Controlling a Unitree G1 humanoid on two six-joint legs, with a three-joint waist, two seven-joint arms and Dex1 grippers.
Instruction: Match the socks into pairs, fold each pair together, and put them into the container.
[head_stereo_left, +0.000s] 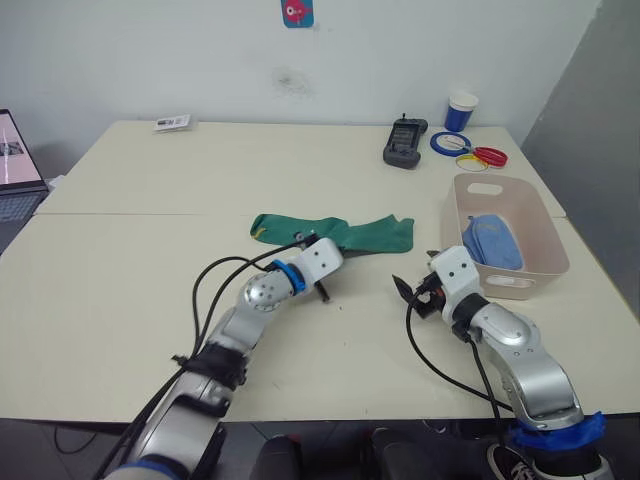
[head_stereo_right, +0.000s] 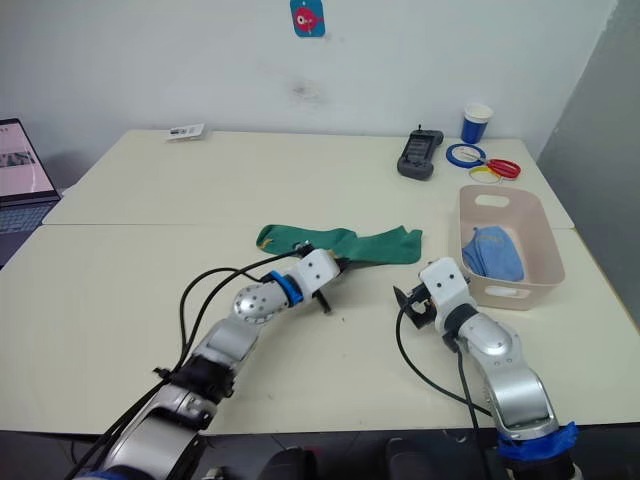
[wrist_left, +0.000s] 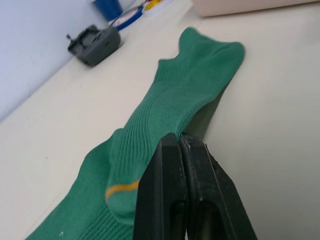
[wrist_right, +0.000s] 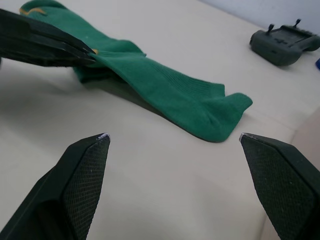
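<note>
Pinching: left hand clenched on the near edge of the dark green socks, mid-length, lifting it off the tabletop.
Right hand: released, fingers spread wide, facing the toe end, not touching.
Done: light blue pair lies in the container.
Left: green pair unfolded; white socks unseen.
Room: open tabletop all round; container near right; remote, blue paper cup far back.

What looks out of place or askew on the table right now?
Nothing is spilled or damaged. The green socks lie stretched on the table, pinched at their near edge by the shut left hand. The right hand is open beside them. The blue socks lie bunched in the container.
</note>
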